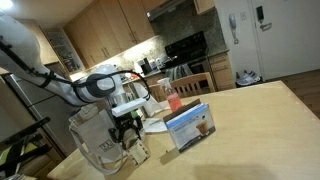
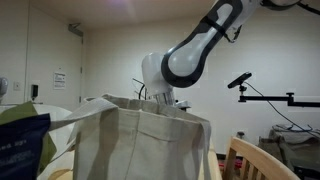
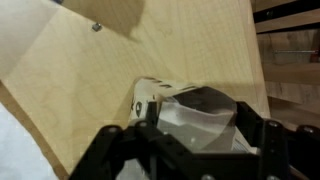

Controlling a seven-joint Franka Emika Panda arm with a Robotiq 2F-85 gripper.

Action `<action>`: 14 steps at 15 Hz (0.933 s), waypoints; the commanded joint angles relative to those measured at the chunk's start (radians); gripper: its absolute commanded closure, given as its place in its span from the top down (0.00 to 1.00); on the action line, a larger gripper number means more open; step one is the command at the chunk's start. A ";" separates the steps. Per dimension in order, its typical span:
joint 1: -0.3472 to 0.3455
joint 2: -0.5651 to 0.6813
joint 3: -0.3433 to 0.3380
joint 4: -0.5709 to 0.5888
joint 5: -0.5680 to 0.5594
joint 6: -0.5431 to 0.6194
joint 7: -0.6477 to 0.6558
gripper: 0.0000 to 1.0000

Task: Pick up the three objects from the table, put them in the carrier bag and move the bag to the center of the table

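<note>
My gripper [image 1: 130, 135] hangs low over the light-wood table [image 1: 260, 130], just right of the whitish carrier bag [image 1: 90, 142]. In the wrist view the gripper [image 3: 197, 126] is open, with its dark fingers [image 3: 108, 150] on either side of a small pale item in shiny wrap [image 3: 200, 104]. I cannot tell whether the pads touch it. The light-blue carton [image 1: 190, 127] stands upright to the right of the gripper. In an exterior view the bag [image 2: 140, 140] fills the foreground and hides the gripper, with a dark blue packet [image 2: 20, 145] at the left edge.
A pink-red bottle [image 1: 173, 100] stands behind the carton, and a whitish flat thing [image 1: 153, 124] lies beside it. Kitchen counters and a stove [image 1: 190, 55] run along the back. A wooden chair back [image 2: 255, 160] shows by the table.
</note>
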 commanded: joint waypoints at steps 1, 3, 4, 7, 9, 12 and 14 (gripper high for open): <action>-0.005 -0.038 0.002 -0.025 -0.006 0.005 0.013 0.48; -0.005 -0.052 0.000 -0.026 -0.010 0.006 0.014 0.37; -0.003 -0.063 -0.003 -0.028 -0.016 0.008 0.019 0.30; -0.004 -0.087 -0.007 -0.028 -0.018 0.004 0.017 0.25; -0.005 -0.113 -0.008 -0.034 -0.020 0.004 0.014 0.24; 0.001 -0.181 -0.024 -0.054 -0.049 0.003 0.032 0.24; 0.002 -0.235 -0.039 -0.064 -0.081 0.000 0.051 0.24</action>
